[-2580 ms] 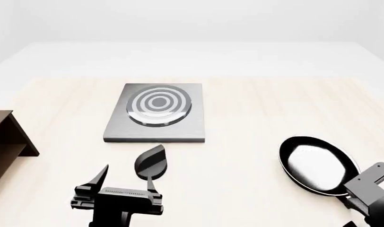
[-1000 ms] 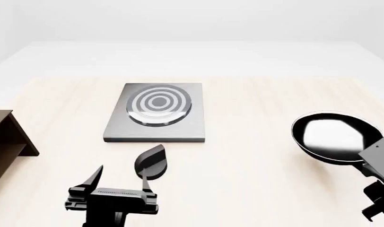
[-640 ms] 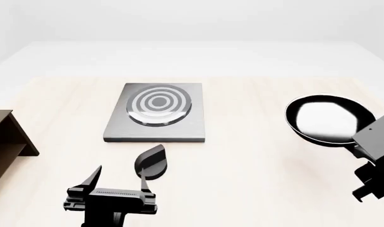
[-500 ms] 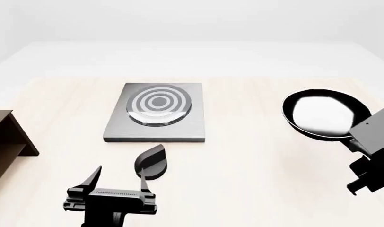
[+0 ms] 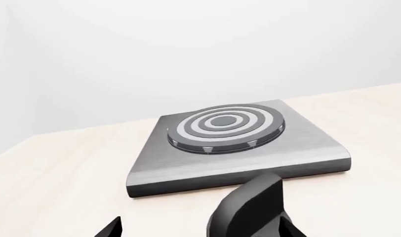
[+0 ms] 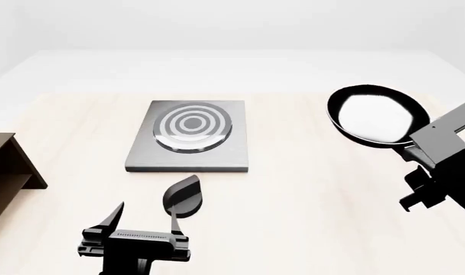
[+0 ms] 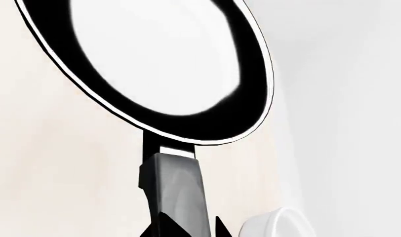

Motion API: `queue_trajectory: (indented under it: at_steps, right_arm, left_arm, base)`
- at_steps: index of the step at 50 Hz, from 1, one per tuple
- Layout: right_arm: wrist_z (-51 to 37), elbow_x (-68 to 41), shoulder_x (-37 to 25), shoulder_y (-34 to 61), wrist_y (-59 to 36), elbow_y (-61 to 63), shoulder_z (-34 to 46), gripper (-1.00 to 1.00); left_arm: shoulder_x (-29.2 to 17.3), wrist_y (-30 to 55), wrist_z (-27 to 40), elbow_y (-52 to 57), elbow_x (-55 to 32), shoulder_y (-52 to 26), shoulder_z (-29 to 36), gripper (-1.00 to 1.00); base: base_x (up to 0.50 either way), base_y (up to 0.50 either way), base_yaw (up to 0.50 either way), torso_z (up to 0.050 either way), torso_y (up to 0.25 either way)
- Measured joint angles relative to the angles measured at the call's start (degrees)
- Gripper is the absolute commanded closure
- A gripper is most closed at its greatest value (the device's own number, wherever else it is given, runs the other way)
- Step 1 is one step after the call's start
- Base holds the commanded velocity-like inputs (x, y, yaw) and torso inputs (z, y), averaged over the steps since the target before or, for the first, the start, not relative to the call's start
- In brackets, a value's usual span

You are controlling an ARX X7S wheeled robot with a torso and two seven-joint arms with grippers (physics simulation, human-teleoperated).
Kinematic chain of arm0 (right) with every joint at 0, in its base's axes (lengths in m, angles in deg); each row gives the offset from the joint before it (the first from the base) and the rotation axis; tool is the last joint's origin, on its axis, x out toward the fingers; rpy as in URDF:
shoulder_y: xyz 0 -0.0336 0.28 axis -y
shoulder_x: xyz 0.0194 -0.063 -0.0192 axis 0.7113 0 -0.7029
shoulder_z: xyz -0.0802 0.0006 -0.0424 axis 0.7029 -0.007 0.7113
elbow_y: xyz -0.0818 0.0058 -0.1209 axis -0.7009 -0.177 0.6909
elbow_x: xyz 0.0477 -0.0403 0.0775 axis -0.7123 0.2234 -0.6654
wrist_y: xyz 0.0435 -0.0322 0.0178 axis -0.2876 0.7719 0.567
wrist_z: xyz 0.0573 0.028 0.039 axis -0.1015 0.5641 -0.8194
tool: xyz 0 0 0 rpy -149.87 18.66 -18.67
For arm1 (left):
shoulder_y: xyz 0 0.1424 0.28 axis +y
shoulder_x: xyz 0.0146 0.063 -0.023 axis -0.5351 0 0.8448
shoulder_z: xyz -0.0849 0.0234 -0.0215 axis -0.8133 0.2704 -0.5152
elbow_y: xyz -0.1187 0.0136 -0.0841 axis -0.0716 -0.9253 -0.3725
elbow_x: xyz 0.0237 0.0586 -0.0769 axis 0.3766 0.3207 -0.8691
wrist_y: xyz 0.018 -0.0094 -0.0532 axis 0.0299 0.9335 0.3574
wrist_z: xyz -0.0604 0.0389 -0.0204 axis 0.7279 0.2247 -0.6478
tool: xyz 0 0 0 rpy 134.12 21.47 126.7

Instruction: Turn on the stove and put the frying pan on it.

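Closest, the left gripper [image 6: 145, 220] hangs open over the table [image 6: 294, 195], holding nothing. Farther on sits the stove [image 6: 189, 136], its ring burner [image 5: 225, 126] bare. The right gripper [image 6: 416, 153] grips the frying pan [image 6: 376, 116] by its handle [image 7: 177, 190], up in the air, well right of the stove.

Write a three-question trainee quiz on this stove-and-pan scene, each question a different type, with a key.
1. True or false: the frying pan already sits on the stove.
2. Which gripper holds the pan's handle?
A. left gripper
B. right gripper
C. neither
3. Fill in: in the head view, the brown shelf stands at the table's ___ edge.

Key
1. False. The pan is held off to the right of the stove, whose burner is bare.
2. B. The right wrist view shows the handle running into that gripper; the left one hangs open in front of the stove.
3. left
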Motion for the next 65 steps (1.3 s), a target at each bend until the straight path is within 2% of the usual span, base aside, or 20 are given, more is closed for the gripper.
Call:
queue_trajectory:
  at_steps: [21, 65]
  right_arm:
    - [-0.71, 1.49, 4.82, 5.45, 1.74, -4.03, 1.69, 1.00]
    - [-0.51, 5.32, 17.65, 17.89, 8.64, -18.60, 10.57, 1.00]
  left_arm:
    - [-0.19, -0.52, 0.00, -0.51, -0.59, 0.02, 0.11, -1.00]
    - [-1.03, -1.00, 0.58, 0.30, -1.90, 0.19, -0.44, -1.00]
  base:
    - [0.00, 0.00, 0.00, 0.000, 0.001]
    - [0.00, 0.00, 0.00, 0.000, 0.002]
